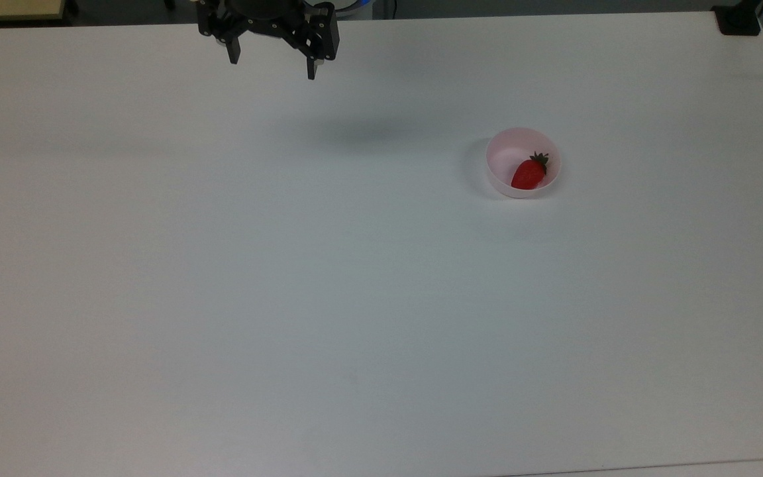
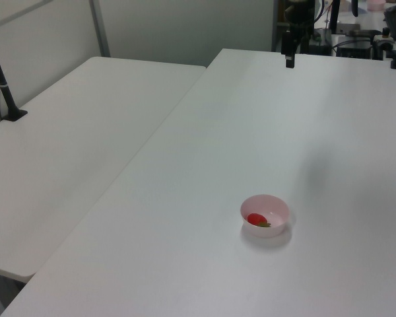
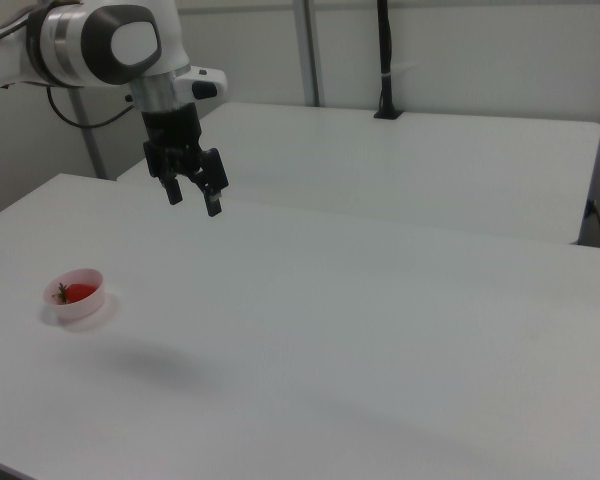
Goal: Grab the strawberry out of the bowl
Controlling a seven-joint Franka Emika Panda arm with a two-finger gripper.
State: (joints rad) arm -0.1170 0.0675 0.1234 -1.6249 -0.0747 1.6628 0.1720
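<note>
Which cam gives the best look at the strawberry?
Top view: the strawberry lies unobstructed in the bowl, red body and green cap both distinct. In the left view the strawberry is a red patch partly behind the rim; in the right view it is a red spot.

Smooth white table, thin pink plastic bowl, shiny red berry.

The table (image 1: 289, 298) is white, flat and smooth, with a soft dull look and only a faint shine. The bowl (image 1: 502, 151) looks like thin pale pink plastic that lets some light through. The strawberry (image 1: 528, 174) has a bright red, slightly shiny skin and a dark green leafy top. The gripper (image 1: 272, 63) is matt black, and the arm (image 3: 100, 45) has a glossy white and grey shell.
</note>
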